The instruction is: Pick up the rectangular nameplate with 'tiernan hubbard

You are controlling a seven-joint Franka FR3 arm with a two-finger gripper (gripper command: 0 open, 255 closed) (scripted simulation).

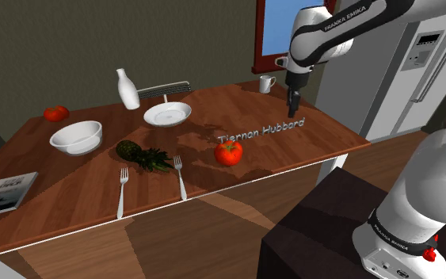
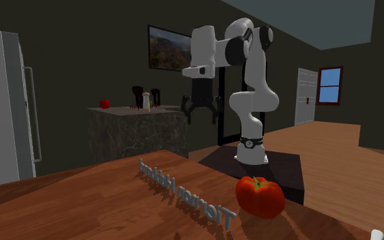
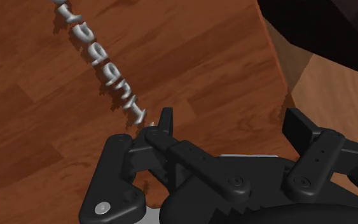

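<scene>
The nameplate (image 1: pixel 261 131) is a row of pale raised letters reading "Tiernan Hubbard", standing on the wooden table (image 1: pixel 70 186) near the shoulder view's right end. From the second exterior view the nameplate (image 2: pixel 183 194) reads mirrored. My black gripper (image 1: pixel 293 105) hangs above the table over the nameplate's "Hubbard" end, not touching it. In the second exterior view the gripper (image 2: pixel 202 112) is open and empty. At the wrist, the "H" of "Hubbard" is just ahead of one finger (image 3: pixel 165 121), and the gripper (image 3: pixel 231 124) holds nothing.
A red tomato (image 1: pixel 229 152) sits close to the nameplate's "Tiernan" end. A plate (image 1: pixel 167 114), bowl (image 1: pixel 76 136), white bottle (image 1: pixel 127 89), pineapple (image 1: pixel 142 155), two forks (image 1: pixel 180 176), book (image 1: pixel 5 193), second tomato (image 1: pixel 55 113) and mug (image 1: pixel 267 83) share the table. A fridge (image 1: pixel 419 63) stands beyond its right end.
</scene>
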